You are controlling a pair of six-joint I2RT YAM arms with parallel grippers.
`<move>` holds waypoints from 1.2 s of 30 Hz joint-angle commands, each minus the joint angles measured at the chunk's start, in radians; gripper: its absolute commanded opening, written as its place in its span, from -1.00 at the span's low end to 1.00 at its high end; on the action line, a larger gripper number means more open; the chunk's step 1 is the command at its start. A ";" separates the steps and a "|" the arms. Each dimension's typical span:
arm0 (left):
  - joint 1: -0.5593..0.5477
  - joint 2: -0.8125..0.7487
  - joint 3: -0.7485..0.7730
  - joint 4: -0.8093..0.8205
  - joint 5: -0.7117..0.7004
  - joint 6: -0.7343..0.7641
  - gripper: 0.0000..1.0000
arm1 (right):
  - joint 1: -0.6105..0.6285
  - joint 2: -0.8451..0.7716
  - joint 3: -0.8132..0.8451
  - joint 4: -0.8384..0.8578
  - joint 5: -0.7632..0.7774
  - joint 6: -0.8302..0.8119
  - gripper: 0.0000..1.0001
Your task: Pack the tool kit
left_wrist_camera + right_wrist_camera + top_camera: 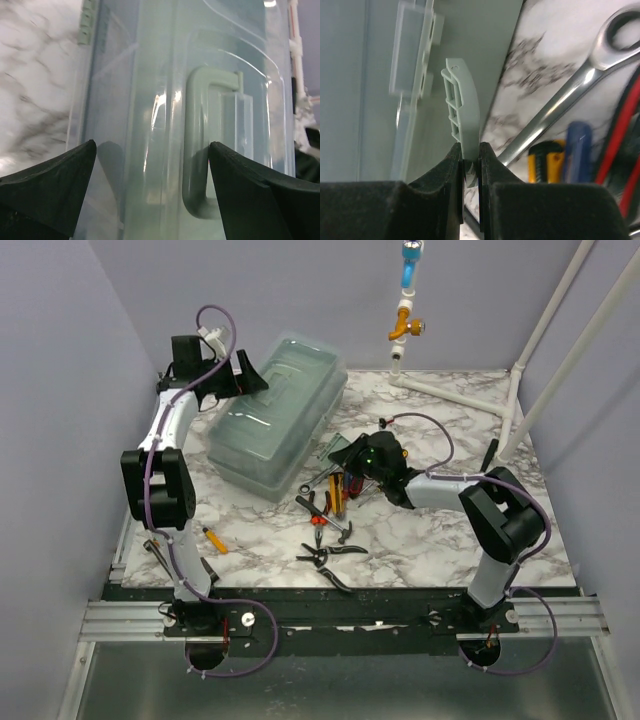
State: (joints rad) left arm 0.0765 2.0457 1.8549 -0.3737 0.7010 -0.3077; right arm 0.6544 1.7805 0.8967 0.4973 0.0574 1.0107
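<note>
Translucent toolbox [275, 415]: far-left part of the counter, lid down. Left gripper [152, 150]: spread wide above the lid, grey handle [197, 145] by one finger. Right gripper [470, 155]: clenched on the box's grey latch [462, 110]. Loose tools [335, 515]: heaped mid-counter, wrench [560, 100] nearest the box.

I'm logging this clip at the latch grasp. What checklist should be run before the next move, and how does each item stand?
1. Right gripper has the pale grey-green plastic latch: ok, jaws shut on it.
2. Left gripper is steadying the box: not ok, jaws open, with the grey-green lid handle between them.
3. Translucent plastic toolbox has its lid raised: not ok, lid down.
4. Any other latch is released: cannot tell.
5. Loose hand tools are at hand: ok, lying on the marble table beside the box.
</note>
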 commanded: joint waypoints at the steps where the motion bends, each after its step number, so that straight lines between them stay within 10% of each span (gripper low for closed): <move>1: -0.111 -0.142 -0.257 0.015 -0.101 0.046 0.91 | -0.127 0.071 0.046 -0.006 -0.216 0.010 -0.99; 13: -0.113 -0.197 -0.170 0.065 -0.218 0.027 0.97 | -0.245 0.256 0.231 -0.045 -0.613 -0.070 -0.99; 36: -0.202 0.000 0.147 0.001 -0.363 0.088 0.97 | -0.292 0.305 0.335 -0.033 -0.859 0.127 -0.99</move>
State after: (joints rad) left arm -0.1204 1.9965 2.0068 -0.3286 0.3759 -0.2317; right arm 0.3519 2.0548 1.2053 0.3676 -0.7181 1.0336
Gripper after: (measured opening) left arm 0.983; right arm 0.167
